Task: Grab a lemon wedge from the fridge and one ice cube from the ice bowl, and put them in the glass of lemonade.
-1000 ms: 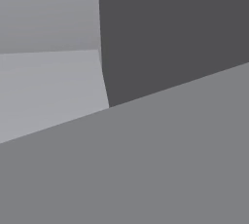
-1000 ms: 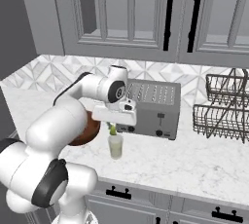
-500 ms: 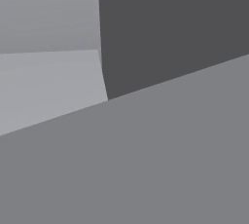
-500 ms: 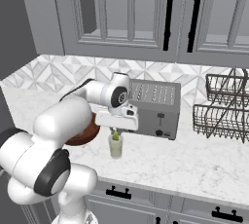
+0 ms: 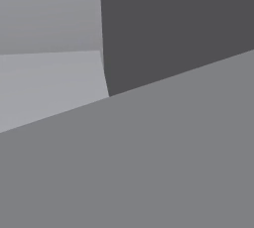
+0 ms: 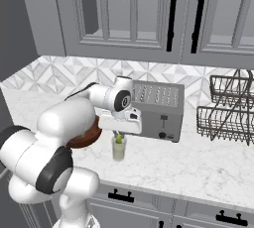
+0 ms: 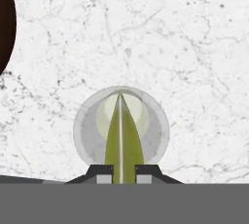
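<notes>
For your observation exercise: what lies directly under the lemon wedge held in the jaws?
The glass of lemonade stands on the marble counter beneath the lemon wedge. The wedge covers the middle of the glass's contents.

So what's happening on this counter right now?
The robot arm is reaching over the marble counter with its hand shut on the lemon wedge. In the hand view the wedge hangs directly above the mouth of the glass of lemonade; it has not been let go. A dark brown bowl sits just beside the glass, and a toaster stands behind it. Ice is not discernible in the glass.
</notes>
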Tool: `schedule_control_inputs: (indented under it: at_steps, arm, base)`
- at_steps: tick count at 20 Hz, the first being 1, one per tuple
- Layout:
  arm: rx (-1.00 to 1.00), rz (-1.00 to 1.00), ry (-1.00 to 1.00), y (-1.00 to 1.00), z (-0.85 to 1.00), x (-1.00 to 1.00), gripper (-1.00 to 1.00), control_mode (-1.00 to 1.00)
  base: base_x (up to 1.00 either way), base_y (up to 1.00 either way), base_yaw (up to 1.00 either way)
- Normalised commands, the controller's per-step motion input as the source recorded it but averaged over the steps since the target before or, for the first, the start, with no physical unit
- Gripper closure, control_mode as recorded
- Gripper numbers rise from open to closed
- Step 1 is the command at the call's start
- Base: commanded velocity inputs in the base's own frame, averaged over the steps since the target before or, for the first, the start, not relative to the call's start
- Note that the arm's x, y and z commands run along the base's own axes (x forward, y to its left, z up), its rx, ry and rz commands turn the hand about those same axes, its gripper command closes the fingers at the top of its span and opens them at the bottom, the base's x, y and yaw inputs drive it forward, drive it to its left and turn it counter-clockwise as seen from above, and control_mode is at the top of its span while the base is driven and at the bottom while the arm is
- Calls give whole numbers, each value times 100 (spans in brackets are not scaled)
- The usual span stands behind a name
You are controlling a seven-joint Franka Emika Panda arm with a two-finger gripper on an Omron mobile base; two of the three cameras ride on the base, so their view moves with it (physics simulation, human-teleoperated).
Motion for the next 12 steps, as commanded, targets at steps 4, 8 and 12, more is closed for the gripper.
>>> schedule_control_inputs:
  at_steps: [4, 8, 12]
  arm:
    - [0, 0, 0, 0, -1, 0, -100, -100]
    - [0, -1, -2, 0, 0, 0, -100, -100]
    - [1, -2, -5, 0, 2, 0, -100, -100]
  base:
    - [0, 0, 0]
    - [0, 0, 0]
    - [0, 0, 0]
